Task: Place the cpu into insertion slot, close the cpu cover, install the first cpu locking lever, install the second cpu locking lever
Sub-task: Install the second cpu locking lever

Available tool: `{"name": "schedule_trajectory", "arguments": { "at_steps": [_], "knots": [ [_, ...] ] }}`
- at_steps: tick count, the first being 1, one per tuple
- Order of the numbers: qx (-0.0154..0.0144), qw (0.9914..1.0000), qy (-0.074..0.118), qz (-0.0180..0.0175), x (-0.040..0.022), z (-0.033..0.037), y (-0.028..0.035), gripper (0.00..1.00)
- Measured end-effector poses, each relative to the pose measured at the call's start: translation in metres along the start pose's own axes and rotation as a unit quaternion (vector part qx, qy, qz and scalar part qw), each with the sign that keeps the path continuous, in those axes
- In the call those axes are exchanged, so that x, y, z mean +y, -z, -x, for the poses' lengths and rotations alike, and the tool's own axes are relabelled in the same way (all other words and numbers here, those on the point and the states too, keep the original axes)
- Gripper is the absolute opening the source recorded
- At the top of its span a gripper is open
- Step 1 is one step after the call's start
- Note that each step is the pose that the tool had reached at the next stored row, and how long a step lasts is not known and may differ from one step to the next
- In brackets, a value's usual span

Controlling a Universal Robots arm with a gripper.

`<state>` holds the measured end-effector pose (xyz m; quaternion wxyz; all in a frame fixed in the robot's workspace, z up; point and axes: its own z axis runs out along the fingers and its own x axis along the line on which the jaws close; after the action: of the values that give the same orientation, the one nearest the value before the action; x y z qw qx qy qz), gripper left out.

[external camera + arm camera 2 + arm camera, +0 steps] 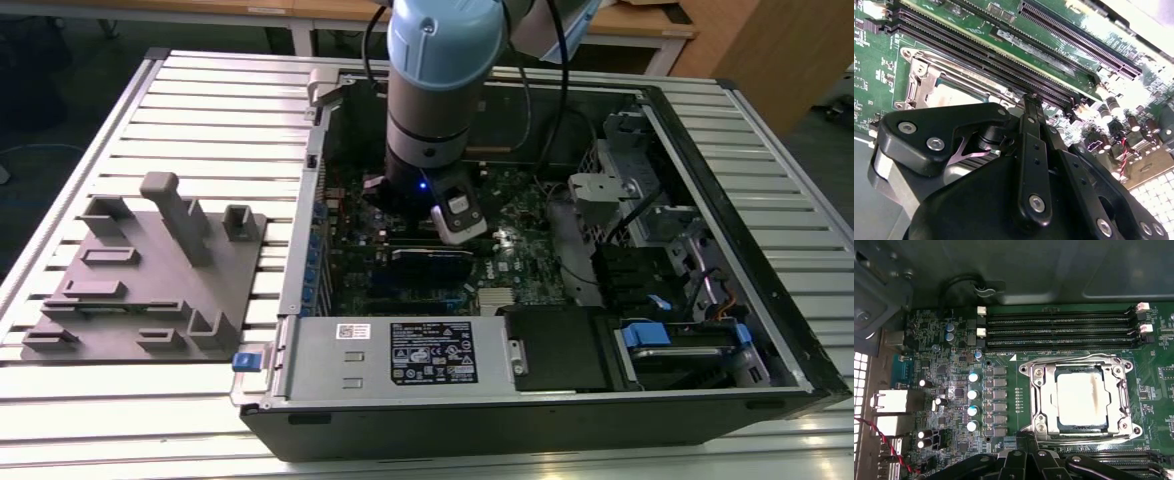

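One worktop [160,420]: pale, ribbed; it carries an open computer case and a grey fixture plate.
Case [747,330]: black, lying on its side with the panel off, at the exterior view's right; green board inside.
Fixture plate [147,290]: grey, with upright blocks and pegs, beside the case at the exterior view's left.
Arm [441,90]: grey and blue, reaching straight down into the case over the board.
Board [959,375]: green, with capacitors, long black memory slots [1059,330] and rear ports along one edge.
Claw [1031,107]: black linkage low over the board, its tip close to the socket edge; fingers appear drawn together, gripping nothing I can see.
Slot [1081,397]: square socket with a silvery rim, between two banks of memory slots.
Cover [1121,390]: silvery frame lying flat down over the socket, its window showing the chip.
Cpu [1079,397]: pale metal top, seated in the slot under the cover; in the second wrist view [956,95] partly hidden by the claw.
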<state>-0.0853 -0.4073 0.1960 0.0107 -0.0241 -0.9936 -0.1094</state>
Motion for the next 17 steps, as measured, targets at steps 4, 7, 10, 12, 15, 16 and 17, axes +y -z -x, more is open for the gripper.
{"name": "schedule_trajectory", "arguments": {
  "at_steps": [4,7,10,12,15,16,17],
  "knots": [
    [0.0000,1.00000,0.000,0.0000,0.0007,0.0000,-0.0003,0.11],
    [0.0000,1.00000,0.000,0.0000,0.0011,-0.0001,-0.0006,0.11],
    [0.0001,1.00000,0.000,0.0001,0.0011,-0.0001,-0.0009,0.11],
    [0.0000,1.00000,0.000,0.0006,0.0011,-0.0001,-0.0011,0.11],
    [0.0000,1.00000,0.000,0.0016,0.0011,-0.0001,-0.0015,0.11],
    [0.0001,1.00000,0.000,0.0020,0.0010,-0.0001,-0.0017,0.11],
    [0.0001,1.00000,0.000,0.0023,0.0010,-0.0001,-0.0018,0.11]
  ]
}}
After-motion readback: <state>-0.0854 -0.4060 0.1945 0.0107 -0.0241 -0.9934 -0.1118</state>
